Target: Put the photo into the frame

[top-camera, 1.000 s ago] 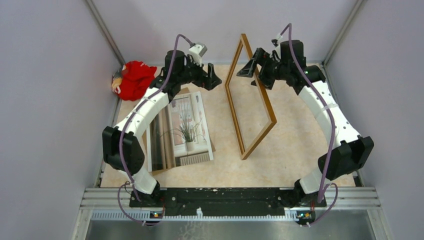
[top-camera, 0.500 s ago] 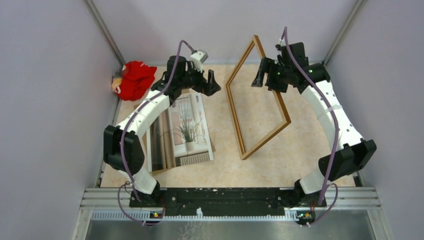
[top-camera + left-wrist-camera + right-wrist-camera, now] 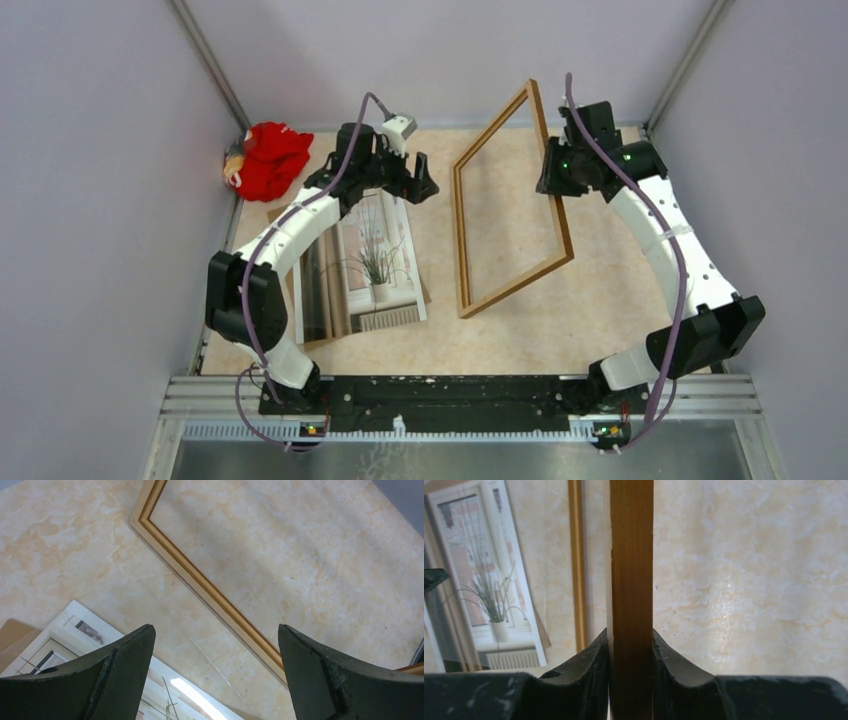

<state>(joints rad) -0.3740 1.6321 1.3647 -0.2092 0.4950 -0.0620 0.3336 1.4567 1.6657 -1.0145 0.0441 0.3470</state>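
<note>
The frame (image 3: 517, 285) is golden-brown and tilted: its left rail rests on the table while its right rail is lifted. My right gripper (image 3: 553, 180) is shut on that raised rail; in the right wrist view both fingers (image 3: 591, 655) press the wooden rail (image 3: 631, 555). The photo (image 3: 370, 260), a potted plant by a window, lies face up left of the frame, partly under my left arm. My left gripper (image 3: 425, 178) hovers open over the photo's far right corner (image 3: 75, 625), with nothing between its fingers (image 3: 125, 665). The frame's left rail (image 3: 200, 580) runs just beyond it.
A brown cardboard board (image 3: 281, 215) lies under the photo, its edges showing. A red cloth toy (image 3: 265, 158) sits in the far left corner. Grey walls close in the marbled table (image 3: 600, 300) on three sides.
My right gripper has closed on the frame's raised rail, and the frame leans lower and wider. The left gripper stayed open, but came down a little.
</note>
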